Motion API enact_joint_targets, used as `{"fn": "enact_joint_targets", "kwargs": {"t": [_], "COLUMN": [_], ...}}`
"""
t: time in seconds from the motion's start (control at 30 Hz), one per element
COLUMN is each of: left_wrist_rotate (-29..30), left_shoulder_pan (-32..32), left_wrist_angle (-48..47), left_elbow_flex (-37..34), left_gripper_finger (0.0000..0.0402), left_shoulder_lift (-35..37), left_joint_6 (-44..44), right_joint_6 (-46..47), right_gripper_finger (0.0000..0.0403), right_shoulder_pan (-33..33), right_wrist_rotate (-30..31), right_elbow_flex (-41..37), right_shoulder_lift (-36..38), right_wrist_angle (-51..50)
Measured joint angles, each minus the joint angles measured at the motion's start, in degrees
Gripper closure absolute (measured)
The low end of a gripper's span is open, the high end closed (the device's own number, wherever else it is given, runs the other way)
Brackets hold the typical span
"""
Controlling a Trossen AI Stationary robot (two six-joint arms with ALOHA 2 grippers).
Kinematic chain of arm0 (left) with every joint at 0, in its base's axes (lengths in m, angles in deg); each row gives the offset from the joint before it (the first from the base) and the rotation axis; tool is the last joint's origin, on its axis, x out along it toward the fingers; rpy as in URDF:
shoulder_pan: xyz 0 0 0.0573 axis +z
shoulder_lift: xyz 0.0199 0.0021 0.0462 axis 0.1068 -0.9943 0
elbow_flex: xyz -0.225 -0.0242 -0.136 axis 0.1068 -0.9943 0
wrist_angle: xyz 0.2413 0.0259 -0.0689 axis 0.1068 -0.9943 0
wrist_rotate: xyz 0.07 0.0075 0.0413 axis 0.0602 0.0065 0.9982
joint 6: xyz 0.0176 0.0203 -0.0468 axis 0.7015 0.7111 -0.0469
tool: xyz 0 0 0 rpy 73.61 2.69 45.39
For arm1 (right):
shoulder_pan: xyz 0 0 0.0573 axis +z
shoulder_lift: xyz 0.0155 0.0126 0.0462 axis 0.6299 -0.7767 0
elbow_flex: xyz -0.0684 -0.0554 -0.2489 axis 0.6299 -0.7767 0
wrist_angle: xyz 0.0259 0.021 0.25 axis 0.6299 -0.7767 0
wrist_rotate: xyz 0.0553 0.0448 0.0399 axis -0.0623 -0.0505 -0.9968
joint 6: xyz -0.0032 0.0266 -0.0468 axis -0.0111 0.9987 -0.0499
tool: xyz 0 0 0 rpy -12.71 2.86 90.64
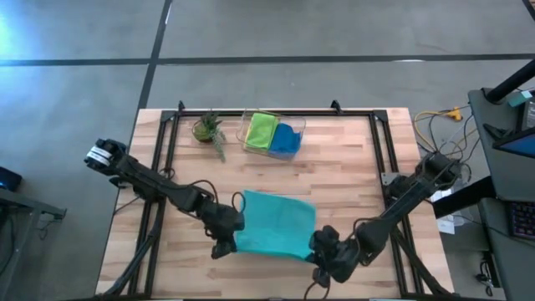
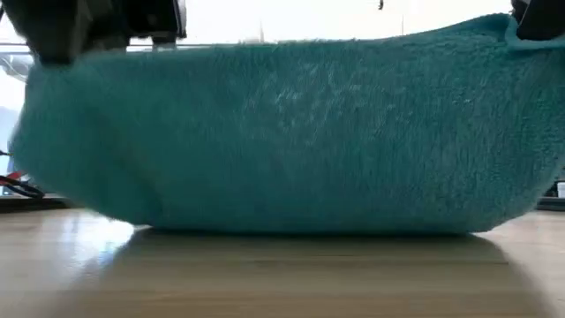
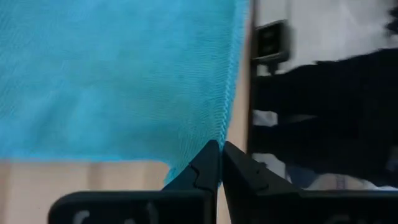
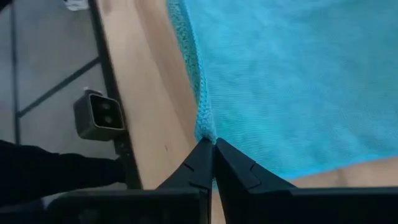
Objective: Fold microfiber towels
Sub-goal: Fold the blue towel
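Nearest us, at the front edge of the table, we've got both arms down on the teal towel. Left gripper is pinched tight on the towel's front-left corner; in the left wrist view the fingers meet w/ the teal edge caught right at their tips. Right gripper is likewise clamped on the front-right corner; right wrist view shows its fingers together on the towel's hem, bare wood just beside.

From the low view we see the front edge lifted off the wood betw. the two grippers, the cloth hanging in a sagging curve, its lowest part touching the tabletop. From above, the rest of the towel lies spread on the mid table, slightly skewed.

Further back, near the far edge, we see a clear plastic bin w/ the lime green towel and the dark blue towel inside, side by side, green on the left. Just left of the bin stands a small potted plant. Yellow towel: we can't spot it.
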Motion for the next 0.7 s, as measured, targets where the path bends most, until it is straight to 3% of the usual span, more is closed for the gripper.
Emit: {"fn": "enact_joint_targets", "kwargs": {"t": [0.3,0.53,0.7], "left_wrist_rotate": [1.0,14.3,19.8], "left_shoulder_pan": [1.6,3.3,4.3], "left_wrist_angle": [1.1,-3.3,-3.8], "left_elbow_flex": [1.5,1.2,1.2], "left_gripper_finger": [0.0401,0.0402,0.0402], "left_shoulder_lift": [1.6,1.6,1.6], "left_joint_6": [5.6,9.8,15.1], "right_joint_6": [1.0,7.2,7.1], "right_gripper_finger": [0.0394,0.0394,0.0394], "right_shoulder_pan": [0.1,-0.7,-3.2], "right_wrist_rotate": [-0.4,-0.6,-0.9], "right_elbow_flex": [0.0,-5.4,-7.9], "right_shoulder_lift": [3.1,4.3,5.8], "right_wrist_angle": [-3.1,-4.1,-4.8]}}
